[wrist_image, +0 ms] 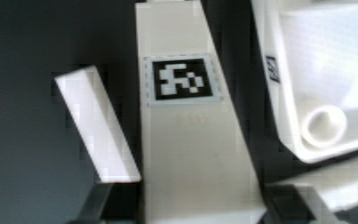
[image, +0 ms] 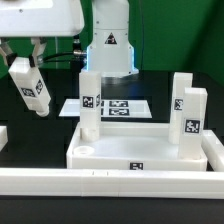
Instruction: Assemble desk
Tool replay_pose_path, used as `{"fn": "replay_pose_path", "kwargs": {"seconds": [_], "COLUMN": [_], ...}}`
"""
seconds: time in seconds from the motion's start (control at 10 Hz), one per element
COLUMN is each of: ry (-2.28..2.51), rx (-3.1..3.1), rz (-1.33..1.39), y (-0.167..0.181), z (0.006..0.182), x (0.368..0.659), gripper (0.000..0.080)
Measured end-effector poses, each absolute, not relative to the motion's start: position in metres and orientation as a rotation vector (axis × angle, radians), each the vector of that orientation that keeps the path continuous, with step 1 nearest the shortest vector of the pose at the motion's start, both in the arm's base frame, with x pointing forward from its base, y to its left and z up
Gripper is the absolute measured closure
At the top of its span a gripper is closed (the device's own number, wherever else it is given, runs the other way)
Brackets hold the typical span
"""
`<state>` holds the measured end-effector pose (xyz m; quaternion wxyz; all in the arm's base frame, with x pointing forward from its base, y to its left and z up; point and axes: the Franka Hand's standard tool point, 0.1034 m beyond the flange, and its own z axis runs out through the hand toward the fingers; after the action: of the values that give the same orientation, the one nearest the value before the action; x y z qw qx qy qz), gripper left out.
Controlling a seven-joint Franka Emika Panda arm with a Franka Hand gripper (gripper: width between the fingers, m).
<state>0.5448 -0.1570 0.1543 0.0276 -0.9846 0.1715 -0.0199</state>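
The desk top, a white rimmed tray, lies in the middle of the table. Three white tagged legs stand upright in it: one at the exterior view's left and two at the right. A round corner socket at the front left is open. My gripper hangs above the table left of the desk top, shut on the fourth leg, which tilts slightly. In the wrist view the held leg runs out from between the dark fingers, beside the desk top's corner and its socket.
The marker board lies flat behind the desk top. Long white border rails run along the front and right. A short white bar lies on the black table under the gripper. The arm's base stands at the back.
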Motion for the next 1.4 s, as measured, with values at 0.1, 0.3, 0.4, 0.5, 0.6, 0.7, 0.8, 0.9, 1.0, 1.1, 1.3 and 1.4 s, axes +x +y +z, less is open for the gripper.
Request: {"fn": "replay_pose_path", "kwargs": {"seconds": [0.1, 0.3, 0.4, 0.5, 0.6, 0.7, 0.8, 0.9, 1.0, 1.1, 1.3, 1.4], "ry": [0.533, 0.534, 0.539, 0.527, 0.484, 0.464, 0.456, 0.459, 0.455, 0.455, 0.43, 0.392], "rx": [-3.057, -3.101, -3.1, -3.094, -3.097, -3.098, -3.096, -3.097, -3.1, -3.101, -3.117, -3.115], "rz": [-0.157, -0.412, -0.415, -0.431, -0.454, -0.467, -0.467, -0.46, -0.486, -0.482, -0.607, -0.587], "y": [-0.149, -0.157, -0.153, -0.14, -0.132, -0.129, -0.122, -0.116, -0.118, -0.118, -0.121, -0.112], "z": [0.157, 0.154, 0.153, 0.157, 0.163, 0.167, 0.168, 0.164, 0.164, 0.163, 0.166, 0.165], "x": [0.547, 0.546, 0.547, 0.555, 0.564, 0.574, 0.583, 0.585, 0.585, 0.585, 0.589, 0.589], "gripper": [0.0508, 0.0508, 0.0508, 0.0508, 0.0508, 0.0508, 0.0508, 0.0507, 0.0507, 0.0507, 0.0507, 0.0507]}}
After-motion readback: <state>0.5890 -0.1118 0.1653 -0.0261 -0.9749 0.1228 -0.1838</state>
